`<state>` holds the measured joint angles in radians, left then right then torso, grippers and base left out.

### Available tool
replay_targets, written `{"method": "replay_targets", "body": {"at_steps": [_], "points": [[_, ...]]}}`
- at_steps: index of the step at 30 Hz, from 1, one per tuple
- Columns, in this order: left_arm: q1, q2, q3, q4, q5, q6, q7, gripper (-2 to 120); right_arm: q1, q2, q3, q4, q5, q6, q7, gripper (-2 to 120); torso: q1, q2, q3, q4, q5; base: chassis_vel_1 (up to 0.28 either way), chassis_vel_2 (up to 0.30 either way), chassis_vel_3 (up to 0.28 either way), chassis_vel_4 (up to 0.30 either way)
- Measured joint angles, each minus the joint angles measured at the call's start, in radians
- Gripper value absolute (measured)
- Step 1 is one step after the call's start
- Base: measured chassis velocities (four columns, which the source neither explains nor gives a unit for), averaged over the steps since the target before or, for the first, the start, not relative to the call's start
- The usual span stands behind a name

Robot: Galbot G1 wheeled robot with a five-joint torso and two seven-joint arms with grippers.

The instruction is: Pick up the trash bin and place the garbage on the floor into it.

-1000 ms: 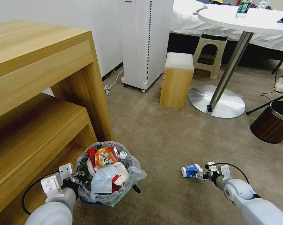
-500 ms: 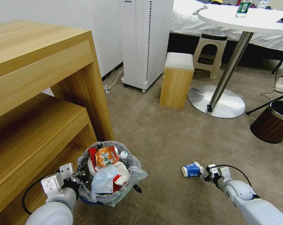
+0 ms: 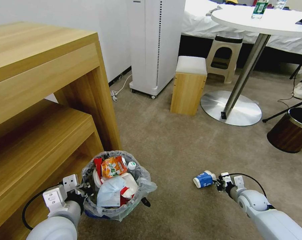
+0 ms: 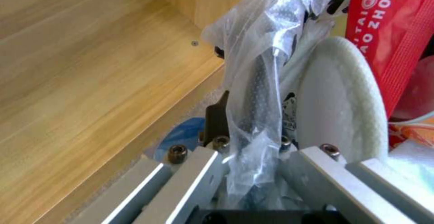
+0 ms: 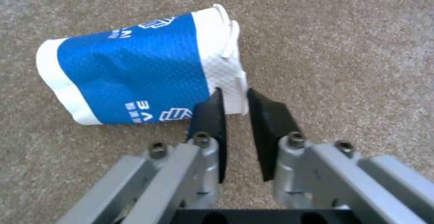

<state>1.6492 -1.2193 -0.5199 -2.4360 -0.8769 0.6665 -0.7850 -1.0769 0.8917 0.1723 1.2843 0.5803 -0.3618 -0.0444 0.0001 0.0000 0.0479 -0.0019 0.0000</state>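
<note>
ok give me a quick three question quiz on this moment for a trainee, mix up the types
1. True or false: the blue-and-white cup lies on its side on the carpet.
2. What is the left gripper clamped on?
A. the edge of the wooden shelf
B. the bag-covered rim of the trash bin
C. a red wrapper
3. Fill in: the right gripper pinches the cup at its ____ end.

Key
1. True.
2. B: the wrist view shows the fingers on either side of the bin wall and plastic liner.
3. Rim: the black pads close on the torn white lip.
</note>
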Motion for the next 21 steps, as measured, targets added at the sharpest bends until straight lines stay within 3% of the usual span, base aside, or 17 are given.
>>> {"method": "replay_targets", "body": {"at_steps": [3, 9, 16, 20, 21], "points": [[0.002, -0.004, 0.003, 0.000, 0.004, 0.000, 0.001, 0, 0.000, 0.000, -0.001, -0.001, -0.001, 0.003, 0.000, 0, 0.000, 0.000, 0.000, 0.0000, 0.0000, 0.000, 0.000, 0.000, 0.000], [0.007, -0.007, 0.004, -0.004, 0.011, 0.000, 0.001, 0, -0.001, 0.001, -0.005, -0.002, -0.008, 0.012, -0.018, 0, 0.000, 0.000, 0.000, 0.0000, 0.0000, 0.000, 0.000, 0.000, 0.000], [0.019, -0.009, 0.003, -0.008, 0.020, 0.000, 0.003, 0, -0.007, -0.006, -0.008, 0.027, -0.044, 0.088, -0.152, 0, 0.000, 0.000, 0.000, 0.0000, 0.0002, 0.000, 0.000, 0.000, 0.000], [0.023, -0.013, 0.002, -0.011, 0.025, -0.001, 0.003, 0, -0.006, -0.034, 0.001, 0.068, -0.100, 0.112, -0.237, 18, 0.000, 0.000, 0.000, 0.0000, 0.0000, 0.000, 0.000, 0.000, 0.000], [0.023, -0.013, 0.002, -0.011, 0.025, -0.001, 0.003, 0, -0.006, -0.034, 0.001, 0.068, -0.100, 0.112, -0.237, 18, 0.000, 0.000, 0.000, 0.0000, 0.0000, 0.000, 0.000, 0.000, 0.000]]}}
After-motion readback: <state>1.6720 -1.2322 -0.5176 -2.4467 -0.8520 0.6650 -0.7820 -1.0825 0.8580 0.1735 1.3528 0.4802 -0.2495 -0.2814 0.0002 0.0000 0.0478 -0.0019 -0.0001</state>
